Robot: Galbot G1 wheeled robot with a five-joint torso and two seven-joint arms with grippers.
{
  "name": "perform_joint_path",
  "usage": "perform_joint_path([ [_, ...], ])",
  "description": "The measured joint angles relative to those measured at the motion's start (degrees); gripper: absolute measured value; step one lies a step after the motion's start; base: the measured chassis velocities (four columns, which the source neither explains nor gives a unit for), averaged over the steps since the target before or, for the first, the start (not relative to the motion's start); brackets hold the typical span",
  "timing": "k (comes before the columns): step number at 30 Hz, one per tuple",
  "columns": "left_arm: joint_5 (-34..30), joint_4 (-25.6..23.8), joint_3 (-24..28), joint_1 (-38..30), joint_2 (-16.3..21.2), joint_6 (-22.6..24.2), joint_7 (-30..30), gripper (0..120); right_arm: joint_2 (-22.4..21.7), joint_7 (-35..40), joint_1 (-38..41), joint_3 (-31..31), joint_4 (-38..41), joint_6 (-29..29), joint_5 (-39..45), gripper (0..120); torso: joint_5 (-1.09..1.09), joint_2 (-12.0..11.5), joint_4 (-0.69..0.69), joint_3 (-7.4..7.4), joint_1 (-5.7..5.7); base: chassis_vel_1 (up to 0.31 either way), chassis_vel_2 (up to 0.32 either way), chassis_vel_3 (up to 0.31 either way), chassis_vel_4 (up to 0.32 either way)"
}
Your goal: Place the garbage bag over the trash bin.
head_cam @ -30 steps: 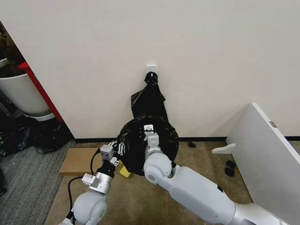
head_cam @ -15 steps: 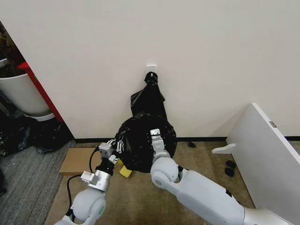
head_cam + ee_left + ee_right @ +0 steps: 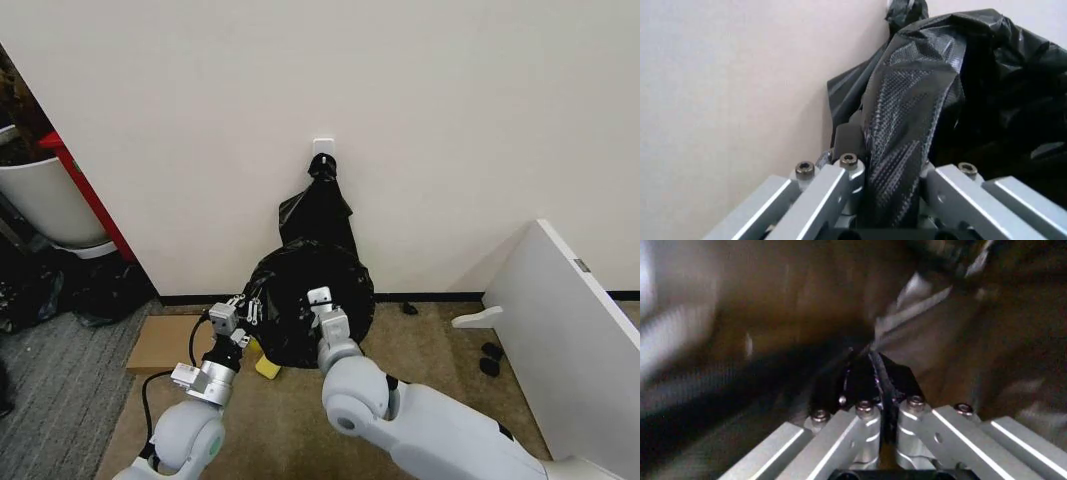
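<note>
I have both grippers, left (image 3: 250,307) and right (image 3: 320,299), clenched on the bag (image 3: 300,290); I judge draping unfinished.

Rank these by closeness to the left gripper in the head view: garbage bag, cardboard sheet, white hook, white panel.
From the left gripper:
1. Garbage bag, pinched in it.
2. Cardboard sheet, on the floor just left.
3. White hook, up the wall.
4. White panel, far right.
</note>
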Motion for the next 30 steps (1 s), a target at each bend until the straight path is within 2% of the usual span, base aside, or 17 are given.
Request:
perform_joint_path([
  [5, -0.63, -0.17, -0.14, -0.34, -0.02, 0.03, 0.0, 3, -0.2, 2.2, -0.68, -2.45, 2.54, -3.66, 5.64, 0, -0.01, 0.0, 0.0, 0.0, 0.0, 0.0, 0.0, 0.0, 0.0],
  [8, -1.38, -0.73, -0.28, -0.43, 0.02, 0.04, 0.14, 3, 0.24, 3.36, -0.74, -3.62, 1.18, -5.84, 5.66, 0, -0.01, 0.0, -0.01, 0.0, 0.0, 0.0, 0.0, 0.0, 0.0],
  [14, -2.4, -1.29, -0.33, -0.08, 0.03, -0.74, 1.24, 3, 2.04, 2.69, 0.91, -4.2, -3.8, -6.58, -0.39, 0, 0.0, 0.0, 0.0, 0.0, 0.0, 0.0, 0.0, 0.0, 0.0],
  [17, -2.33, -0.92, -0.5, -0.14, 0.37, -1.32, 1.69, 3, -0.28, 1.97, 2.49, -5.12, -1.46, -6.15, -1.32, 0, 0.0, 0.0, 0.0, 0.0, 0.0, 0.0, 0.0, 0.0, 0.0],
  [20, -2.16, -0.33, -0.41, -0.41, 0.82, -1.94, 2.16, 3, -1.92, 1.83, 4.21, -5.89, 0.92, -5.51, 3.0, 0, 0.0, 0.0, -0.01, 0.0, 0.0, 0.0, 0.0, 0.0, 0.0],
  [23, -2.05, 0.94, -0.03, -1.18, 0.99, -3.53, 3.19, 3, -2.7, 3.32, 6.54, -5.85, 4.57, -7.23, 15.44, 0, 0.0, 0.0, 0.0, 0.0, 0.0, 0.0, 0.0, 0.0, 0.0],
  [26, -2.11, 1.73, 0.2, -1.78, 0.81, -4.7, 4.03, 3, -1.66, 6.33, 7.8, -5.15, 5.86, -10.93, 24.05, 0, -0.01, 0.0, -0.01, 0.0, 0.0, 0.0, 0.0, 0.0, 0.0],
  [30, -2.19, 1.81, 0.45, -1.81, 0.66, -5.32, 4.55, 3, 0.31, 8.38, 8.63, -4.86, 4.04, -12.85, 27.18, 0, -0.01, 0.0, 0.0, 0.0, 0.0, 0.0, 0.0, 0.0, 0.0],
])
